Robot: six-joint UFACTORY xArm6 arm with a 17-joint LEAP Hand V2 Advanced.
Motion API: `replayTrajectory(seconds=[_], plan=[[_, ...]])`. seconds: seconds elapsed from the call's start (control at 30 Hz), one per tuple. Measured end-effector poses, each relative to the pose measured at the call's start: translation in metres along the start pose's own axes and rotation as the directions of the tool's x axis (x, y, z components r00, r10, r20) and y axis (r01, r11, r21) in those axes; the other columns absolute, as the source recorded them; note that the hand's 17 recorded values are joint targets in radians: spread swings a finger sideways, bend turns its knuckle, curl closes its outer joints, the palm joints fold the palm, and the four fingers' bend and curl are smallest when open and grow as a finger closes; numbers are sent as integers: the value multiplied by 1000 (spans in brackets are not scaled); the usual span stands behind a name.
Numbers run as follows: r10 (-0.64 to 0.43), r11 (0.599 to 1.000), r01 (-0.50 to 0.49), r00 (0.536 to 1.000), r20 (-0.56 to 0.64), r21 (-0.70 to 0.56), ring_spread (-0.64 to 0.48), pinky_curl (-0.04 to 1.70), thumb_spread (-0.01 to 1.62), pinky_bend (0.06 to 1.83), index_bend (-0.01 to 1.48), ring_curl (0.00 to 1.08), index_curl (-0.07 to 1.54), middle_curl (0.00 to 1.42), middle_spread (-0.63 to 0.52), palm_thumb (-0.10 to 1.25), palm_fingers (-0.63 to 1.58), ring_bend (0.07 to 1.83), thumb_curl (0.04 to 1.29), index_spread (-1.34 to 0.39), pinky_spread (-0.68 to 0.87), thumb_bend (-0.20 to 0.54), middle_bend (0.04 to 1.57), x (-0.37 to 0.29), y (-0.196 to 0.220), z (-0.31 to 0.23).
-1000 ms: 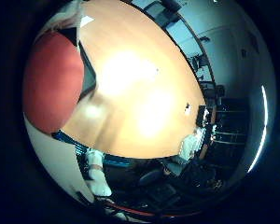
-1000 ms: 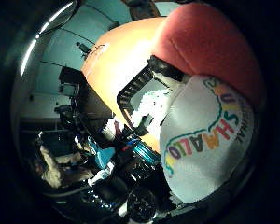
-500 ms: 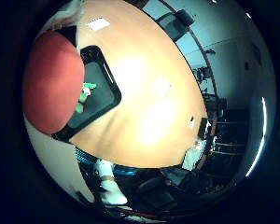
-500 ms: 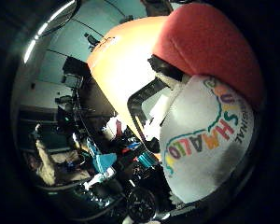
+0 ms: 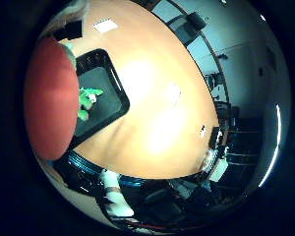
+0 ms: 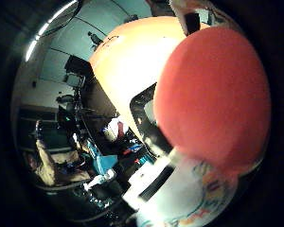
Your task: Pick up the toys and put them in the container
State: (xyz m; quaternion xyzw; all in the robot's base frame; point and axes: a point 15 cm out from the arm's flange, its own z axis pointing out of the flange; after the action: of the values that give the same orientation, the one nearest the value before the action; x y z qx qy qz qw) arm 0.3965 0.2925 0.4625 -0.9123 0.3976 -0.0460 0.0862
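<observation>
1. Right thumb side palm view: the red plush toy [image 6: 213, 94] fills much of the right side of the field, so it sits very close to the palm. Rounded, dome-like, with a soft matte fuzzy surface. A white part with multicoloured print [image 6: 189, 194] adjoins it on one side (cannot tell whether it belongs to the same toy).
2. Hand state: no finger is clearly visible in either view, so cannot tell whether the hand is gripping the toy.
3. Table [image 5: 152, 113]: large, rounded edge, smooth orange-tan top with a bright glare patch.
4. Container [image 5: 105, 93]: black rectangular tray with rounded corners and a raised rim, lying flat on the table. In the little finger side view the red toy overlaps one long side of it.
5. Green toy [image 5: 87, 101]: small, irregular in shape, lying inside the container near the red toy's edge.
6. White paper sheet [image 5: 105, 25]: flat on the table, apart from the container.
</observation>
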Motion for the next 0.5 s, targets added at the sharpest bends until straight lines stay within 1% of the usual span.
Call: replayTrajectory(seconds=[0.1,0.17,0.23,0.33,0.5], plan=[[-16,1000,16,999,31,5,-171,716,1053,629,279,472,549,580,-191,408,173,964,271,-432,35,-28,744,-8,-1,0],[-27,999,26,999,37,24,-134,671,1049,588,286,439,520,544,-171,399,172,891,269,-422,137,-27,674,-9,-6,-1],[-45,998,43,998,38,46,-97,639,1050,565,305,408,506,504,-146,387,163,820,267,-416,200,-29,589,-10,-12,-2],[-54,998,52,998,39,47,-48,582,1045,510,319,358,484,453,-119,379,152,703,265,-411,283,-27,495,-10,-12,-3],[-63,997,61,997,38,39,20,478,1041,404,227,291,422,393,-87,367,178,568,266,-408,374,-30,396,-10,-9,-2]])
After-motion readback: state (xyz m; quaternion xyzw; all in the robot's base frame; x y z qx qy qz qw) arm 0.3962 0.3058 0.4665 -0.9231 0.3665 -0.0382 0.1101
